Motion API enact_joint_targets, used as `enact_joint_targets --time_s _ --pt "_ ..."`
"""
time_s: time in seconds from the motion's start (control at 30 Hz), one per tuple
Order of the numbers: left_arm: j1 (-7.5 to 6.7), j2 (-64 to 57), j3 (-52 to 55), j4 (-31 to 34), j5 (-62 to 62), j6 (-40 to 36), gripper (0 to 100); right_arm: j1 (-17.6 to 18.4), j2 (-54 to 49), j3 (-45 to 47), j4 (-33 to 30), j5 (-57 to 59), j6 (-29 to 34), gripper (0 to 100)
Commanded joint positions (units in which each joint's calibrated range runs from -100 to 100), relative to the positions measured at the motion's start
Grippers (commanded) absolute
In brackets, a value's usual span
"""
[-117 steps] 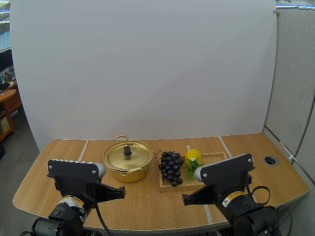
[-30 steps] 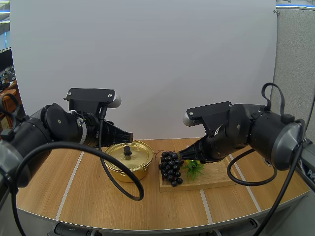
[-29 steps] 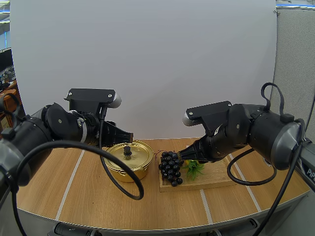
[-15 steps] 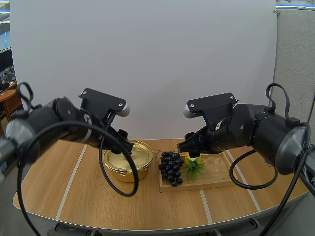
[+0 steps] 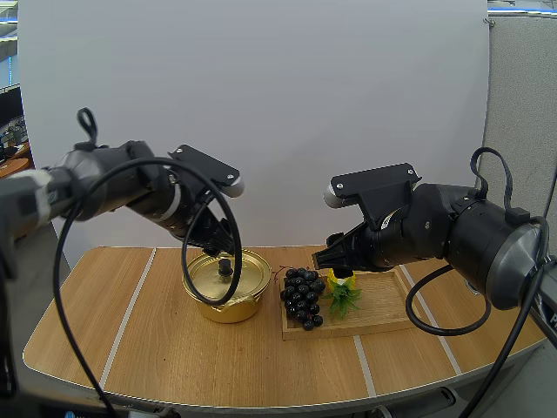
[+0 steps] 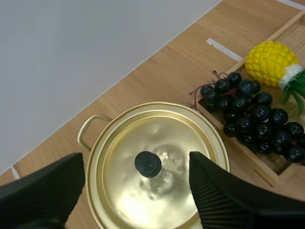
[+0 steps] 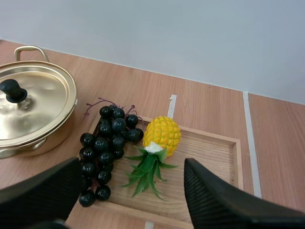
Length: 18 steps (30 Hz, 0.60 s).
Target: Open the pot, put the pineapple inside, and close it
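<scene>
Currently left hand point(image 6: 136, 158) spread over pot lid point(image 6: 164, 138), right hand point(image 7: 132, 163) over pineapple point(image 7: 162, 133)

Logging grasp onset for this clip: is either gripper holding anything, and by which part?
Nothing is held. The left gripper is open over the lid knob; the right gripper is open above the pineapple.

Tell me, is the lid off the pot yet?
No, the lid sits on the pot, under the open left gripper.
</scene>
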Motion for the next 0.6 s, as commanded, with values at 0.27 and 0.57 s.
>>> enact_joint_targets --time_s 0.27,0.57 --pt "-0.52 13.3 -6.3 -1.1 0.2 0.3 100 -0.2 -0.5 -0.4 0.3 -1.0 -0.3 100" --pt "-0.52 18.9 -7.5 -1.1 -1.1 0.5 100 -0.2 -0.5 -0.4 0.3 -1.2 -0.3 100"
